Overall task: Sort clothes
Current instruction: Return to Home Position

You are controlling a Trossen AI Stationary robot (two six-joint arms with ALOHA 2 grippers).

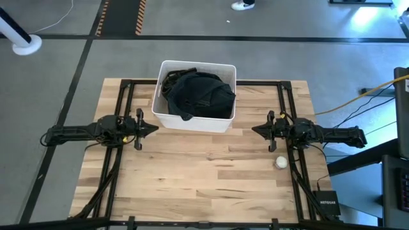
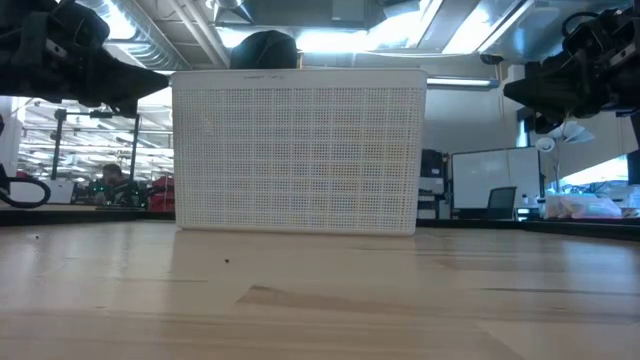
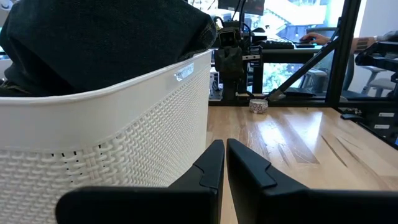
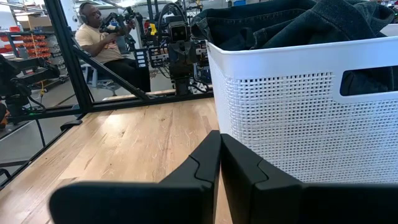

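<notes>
Left claw: my left claw [image 1: 154, 128] hangs above the worktop [image 1: 204, 182], just beside the left near corner of the white bin [image 1: 192, 121], tips aimed toward the middle.
Left claw state: fingers [image 3: 211, 163] pressed together with only a thin slit between them, nothing in them.
Right claw: my right claw [image 1: 255, 130] sits mirrored on the other side, near the bin's right near corner, tips facing the left one.
Right claw state: fingers [image 4: 205, 163] closed on each other, holding nothing.
Clothes: the clothes [image 1: 198, 92] lie in the bin as one dark heap, black and dark denim-like fabric, mounded above the rim; from table height the mound [image 2: 262, 48] pokes over the top edge.
Bin: it stands upright at the far middle of the worktop, between my two arms.
Worktop: pale wood, with a small white cylinder standing near my right arm.
Beyond the table: a person [image 4: 93, 34] sits in the room, seen past my right claw.
</notes>
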